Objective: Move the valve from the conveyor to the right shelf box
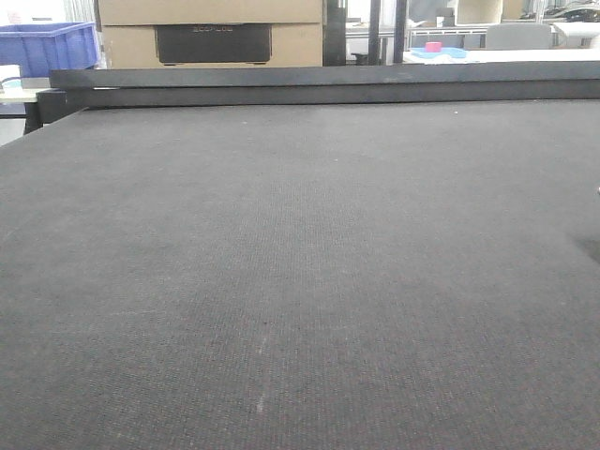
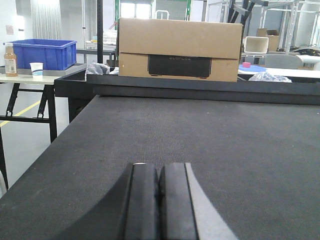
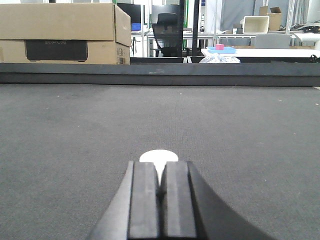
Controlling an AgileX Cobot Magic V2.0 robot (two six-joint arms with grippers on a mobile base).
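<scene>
The conveyor (image 1: 300, 281) is a wide dark grey woven belt that fills the front view, with a black rail (image 1: 328, 86) along its far edge. No valve shows in any view, and the right shelf box is out of view. My left gripper (image 2: 160, 167) hangs low over the belt (image 2: 200, 130), its jaws pressed together with nothing between them. My right gripper (image 3: 159, 167) is also low over the belt (image 3: 225, 125) and shut. A small white round patch (image 3: 158, 156) shows just beyond its fingertips; I cannot tell what it is. Neither gripper shows in the front view.
A large cardboard box (image 1: 211, 33) stands behind the far rail; it also shows in the left wrist view (image 2: 177, 47) and the right wrist view (image 3: 60, 32). A blue crate (image 2: 42, 54) sits on a side table at the left. A table with small items (image 3: 222, 49) stands at the back right.
</scene>
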